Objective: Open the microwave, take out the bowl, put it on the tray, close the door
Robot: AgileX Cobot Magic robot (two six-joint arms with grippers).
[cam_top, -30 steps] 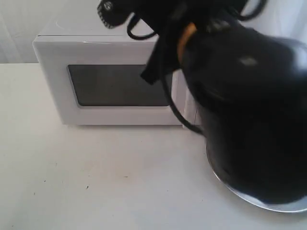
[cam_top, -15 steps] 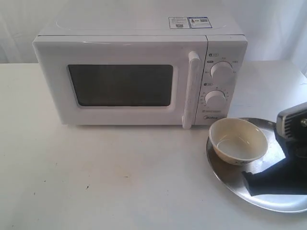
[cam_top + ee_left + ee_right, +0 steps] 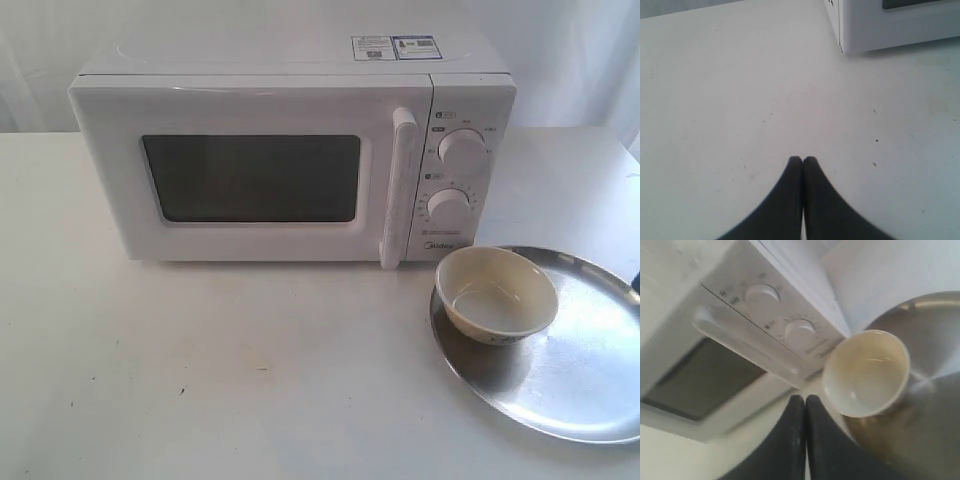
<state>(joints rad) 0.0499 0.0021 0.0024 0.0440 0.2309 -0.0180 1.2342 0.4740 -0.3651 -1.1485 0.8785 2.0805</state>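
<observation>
The white microwave [image 3: 290,150] stands at the back of the table with its door [image 3: 250,175] closed and its bar handle [image 3: 400,185] upright. The cream bowl [image 3: 496,293] sits on the left part of the silver tray [image 3: 590,370], in front of the dials. In the right wrist view the bowl [image 3: 866,372] rests on the tray [image 3: 930,415], with my right gripper [image 3: 805,399] shut and empty beside it. My left gripper [image 3: 802,160] is shut and empty over bare table, near a corner of the microwave [image 3: 880,25]. Neither gripper shows in the exterior view.
The white table [image 3: 200,370] stretches in front of the microwave and to its left. Pale curtains hang behind. A dark sliver [image 3: 636,285] shows at the right edge of the exterior view.
The right arm, which filled the exterior view a second ago and hung over the tray half a second ago, has pulled out of that view to the right. The bowl stays on the tray.
</observation>
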